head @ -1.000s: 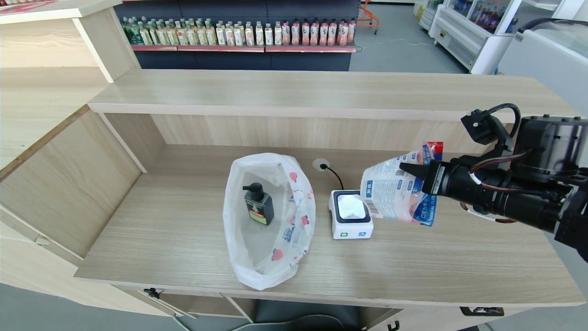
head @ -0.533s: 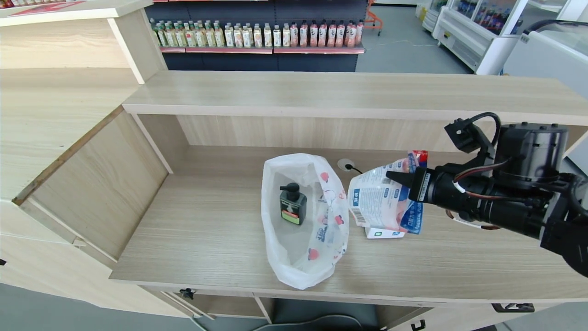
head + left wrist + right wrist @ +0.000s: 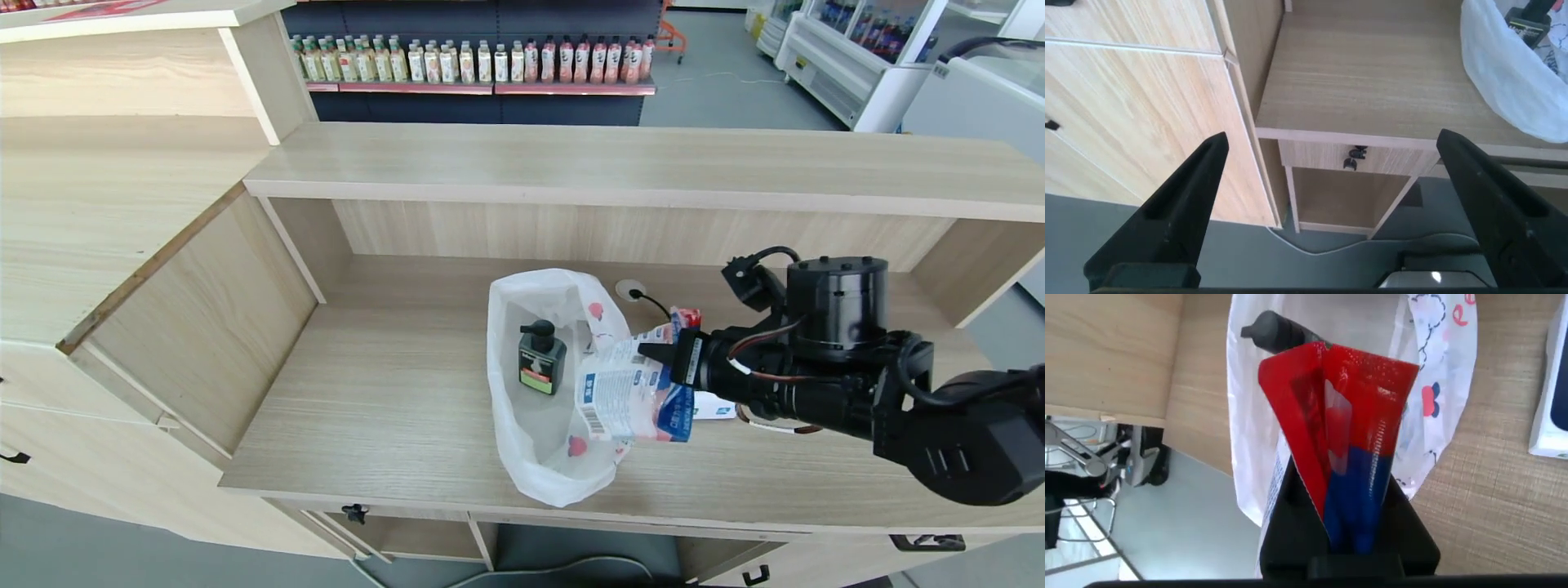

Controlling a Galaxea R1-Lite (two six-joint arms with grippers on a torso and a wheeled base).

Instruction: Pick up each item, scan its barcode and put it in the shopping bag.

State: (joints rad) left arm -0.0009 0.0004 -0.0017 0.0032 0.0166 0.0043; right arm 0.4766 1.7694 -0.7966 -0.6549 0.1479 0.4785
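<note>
The pouch (image 3: 629, 392), red at the top and blue and white below, hangs over the right rim of the shopping bag (image 3: 506, 392). The right gripper (image 3: 657, 353) is clenched on the pouch's upper end. The bag stands open on the counter (image 3: 392, 392) with a dark pump bottle (image 3: 540, 369) inside. A white scanner (image 3: 720, 406) sits just beside the bag, partly hidden. The left gripper (image 3: 1333, 139) is released, its jaws spread wide, higher than the counter's front edge.

counter (image 3: 384, 392) | shopping bag (image 3: 549, 482) lying on it | scanner (image 3: 717, 405) just beside bag
</note>
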